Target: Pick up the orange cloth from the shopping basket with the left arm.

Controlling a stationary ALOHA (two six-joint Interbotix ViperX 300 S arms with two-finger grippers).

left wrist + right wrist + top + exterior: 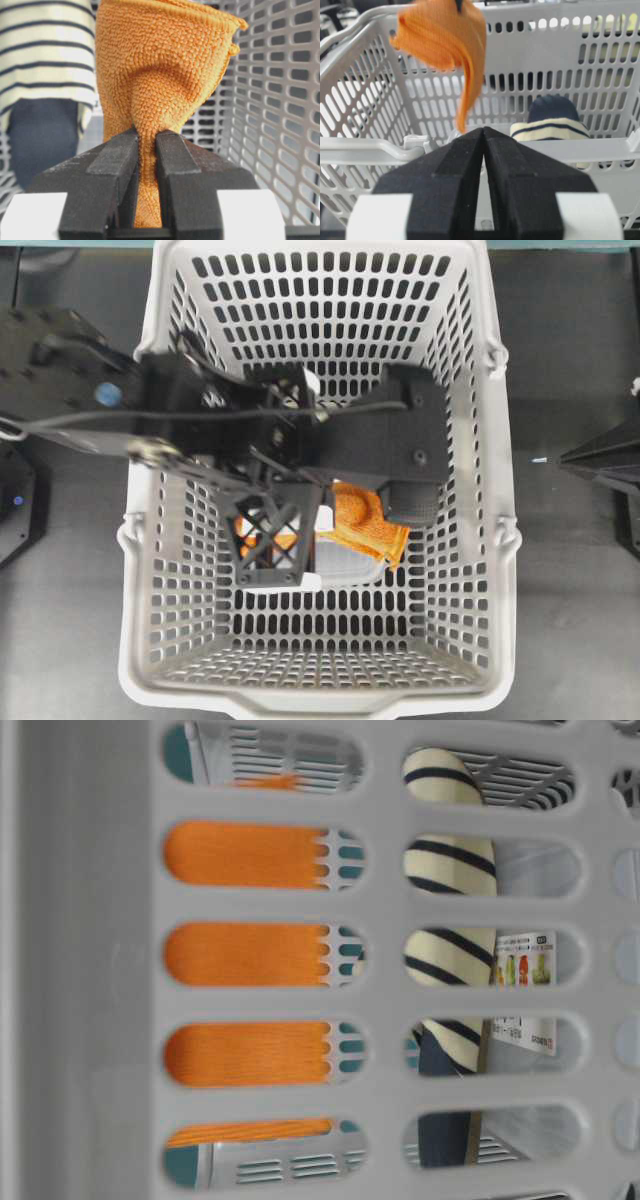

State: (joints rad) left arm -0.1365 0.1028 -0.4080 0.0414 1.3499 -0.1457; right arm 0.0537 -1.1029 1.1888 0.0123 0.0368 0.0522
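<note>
The orange cloth [160, 65] is pinched between the shut jaws of my left gripper [146, 135] and spreads out beyond the fingertips. From overhead the left arm reaches in from the left over the shopping basket [500, 540]. The left gripper [318, 520] holds the cloth [365, 522] above the basket's middle. In the right wrist view the cloth [445, 40] hangs free at about rim height. Through the wall slots in the table-level view the cloth [240, 950] shows as orange bands. My right gripper [484, 131] is shut and empty outside the basket's rim [370, 147], at the right of the overhead view [590, 460].
A navy and cream striped slipper [552, 122] stands against the basket wall and also shows in the left wrist view [45, 55] and the table-level view [450, 870]. A pale package with a printed label [525, 960] lies under the cloth [345, 565]. The slotted wall [280, 100] is close on the gripper's right.
</note>
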